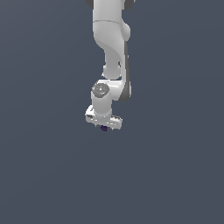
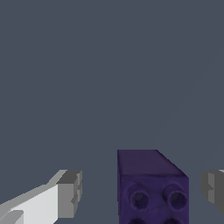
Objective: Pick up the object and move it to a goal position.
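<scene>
- Risk first: in the wrist view the pad (image 2: pixel 70 194) toward that picture's left stands noticeably further from the purple block (image 2: pixel 152 188) than the opposite pad (image 2: pixel 213 190) does. I judge that if the jaws close from here, the nearer pad will reach the block first and may push or twist it before the other arrives, giving a skewed pinch.
- A second risk: the block is very small against the gripper (image 1: pixel 103 123), and in the exterior view only a dark speck of it (image 1: pixel 104 128) shows under the white hand. A shallow grip on so little surface could slip once the arm lifts.
- Jaws: they stand wide open, with a clear gap on each side of the block. Neither pad touches it, and nothing is held.
- Where the block is: between the two pads, off-centre, its studded face toward the wrist camera. No tabletop shows in either view, so contact with a surface cannot be confirmed.
</scene>
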